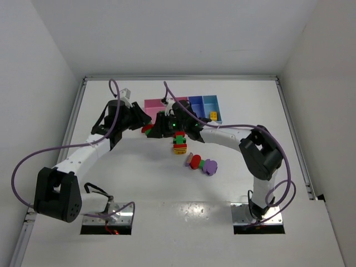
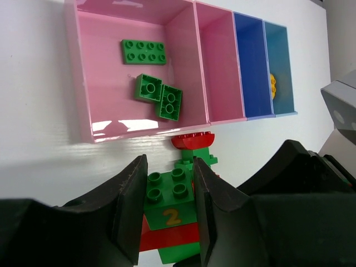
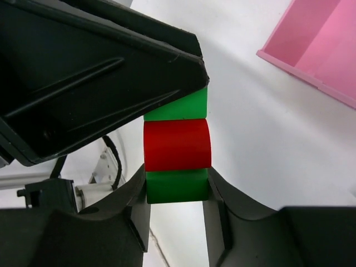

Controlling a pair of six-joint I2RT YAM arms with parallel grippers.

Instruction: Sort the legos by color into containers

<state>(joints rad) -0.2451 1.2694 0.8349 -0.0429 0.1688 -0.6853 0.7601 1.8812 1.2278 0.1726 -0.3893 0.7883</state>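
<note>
A stack of green, red and green legos is held between both grippers above the table, in front of the bins. My left gripper is shut on its top green brick marked "2", above the red layer. My right gripper is shut on the bottom green brick, below the red brick. In the top view the two grippers meet, left and right. The wide pink bin holds three green bricks. The light blue bin holds a yellow brick.
A narrow pink bin and a purple-blue bin sit between those two. A green, red and yellow clump lies on the table in front of the bins. A red and purple clump lies nearer the arms.
</note>
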